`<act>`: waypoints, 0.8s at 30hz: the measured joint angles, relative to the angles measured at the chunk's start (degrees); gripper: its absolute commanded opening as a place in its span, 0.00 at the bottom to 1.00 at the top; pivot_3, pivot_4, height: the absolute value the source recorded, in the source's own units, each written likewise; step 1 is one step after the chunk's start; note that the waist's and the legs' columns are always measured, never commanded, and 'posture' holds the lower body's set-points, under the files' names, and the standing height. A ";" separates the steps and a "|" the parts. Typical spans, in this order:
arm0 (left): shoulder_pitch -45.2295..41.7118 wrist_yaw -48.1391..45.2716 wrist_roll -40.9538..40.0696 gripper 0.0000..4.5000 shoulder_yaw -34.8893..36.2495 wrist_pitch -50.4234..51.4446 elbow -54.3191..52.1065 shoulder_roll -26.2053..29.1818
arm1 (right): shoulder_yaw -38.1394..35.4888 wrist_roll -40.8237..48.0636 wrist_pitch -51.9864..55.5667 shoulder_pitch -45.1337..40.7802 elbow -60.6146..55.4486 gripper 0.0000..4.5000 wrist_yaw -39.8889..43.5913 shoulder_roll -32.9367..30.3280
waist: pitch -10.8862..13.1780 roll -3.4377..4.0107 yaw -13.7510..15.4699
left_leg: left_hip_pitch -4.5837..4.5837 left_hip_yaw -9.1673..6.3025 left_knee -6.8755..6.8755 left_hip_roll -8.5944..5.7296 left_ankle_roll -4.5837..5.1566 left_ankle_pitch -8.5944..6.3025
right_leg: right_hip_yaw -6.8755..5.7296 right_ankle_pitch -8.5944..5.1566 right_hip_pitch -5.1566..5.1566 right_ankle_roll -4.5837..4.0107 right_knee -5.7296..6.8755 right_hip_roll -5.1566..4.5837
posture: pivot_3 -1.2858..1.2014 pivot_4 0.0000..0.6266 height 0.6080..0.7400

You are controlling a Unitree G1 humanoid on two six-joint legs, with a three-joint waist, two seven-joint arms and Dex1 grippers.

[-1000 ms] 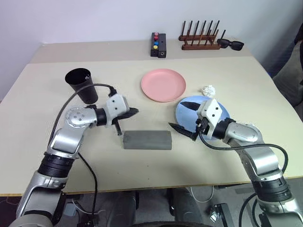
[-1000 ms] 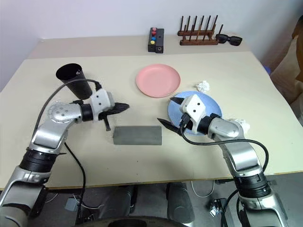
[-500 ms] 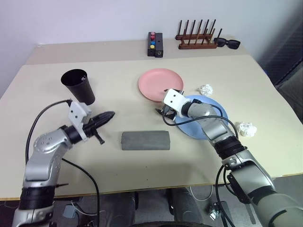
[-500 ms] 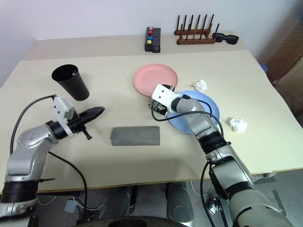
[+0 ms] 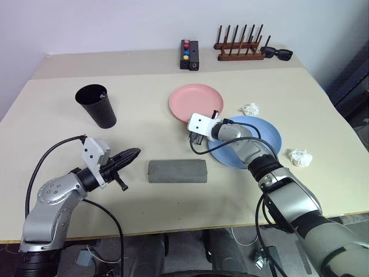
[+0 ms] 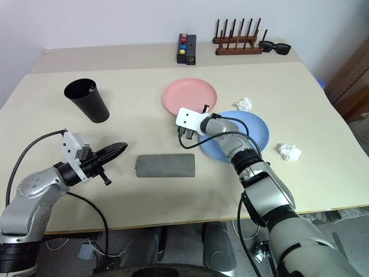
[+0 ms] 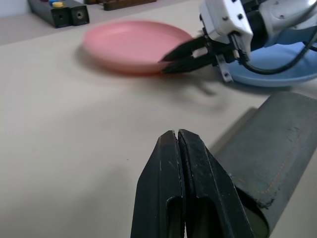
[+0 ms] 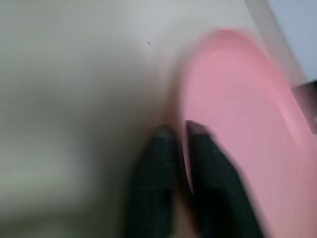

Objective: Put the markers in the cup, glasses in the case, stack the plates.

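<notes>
Right gripper [image 7: 171, 54] sits at the near rim of the pink plate [image 5: 198, 103], fingers pinched nearly together; in the right wrist view one finger lies over the rim and one outside it, so it looks clamped on the plate edge. Pink plate rests flat on the table [image 5: 52, 127], just beside the blue plate [image 5: 262, 135], rims close or barely touching, can't tell which. Right arm lies over the blue plate. Left gripper [image 5: 131, 154] is fully closed, empty, hovering near the left end of the grey case [image 5: 177, 171], apart from it. Case lies shut, flat, in front of both plates. Black cup [image 5: 97, 105] stands upright at the left of the table, well apart from the rest; something small shows inside at the rim, too small to tell. Two crumpled paper balls: one [image 5: 251, 109] just behind the blue plate, one [image 5: 300, 157] to its right. At the back edge: black box with coloured buttons [image 5: 191, 54], wooden rack [image 5: 241, 45], black sunglasses [image 5: 278, 53] beside the rack.
</notes>
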 measured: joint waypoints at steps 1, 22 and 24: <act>-0.17 0.15 -0.01 0.00 -0.11 0.03 -0.13 0.00 | 0.00 -0.28 -0.54 -0.05 0.28 0.00 -0.18 0.02 | 0.00 0.00 0.01 | 0.00 0.00 0.00 0.00 0.00 0.00 | 0.00 0.00 0.00 0.00 0.00 0.00 | 0.52 0.24 0.99; -9.56 -0.75 -0.19 0.00 -6.96 1.38 -1.25 -0.90 | -18.58 19.56 15.18 31.70 -57.24 0.00 21.95 -26.95 | 0.02 0.05 1.75 | -0.06 -0.01 0.09 -0.01 0.08 -0.05 | -0.01 -0.07 0.17 -0.06 -0.26 -0.03 | 0.52 0.24 0.99; -11.53 -2.04 -0.17 0.00 -8.44 1.09 0.65 -1.50 | -22.93 22.82 21.05 39.14 -63.97 0.00 24.10 -30.71 | 0.02 0.07 1.77 | -0.02 0.03 0.14 0.00 0.09 -0.06 | -0.01 -0.08 0.24 -0.09 -0.28 -0.04 | 0.52 0.24 0.99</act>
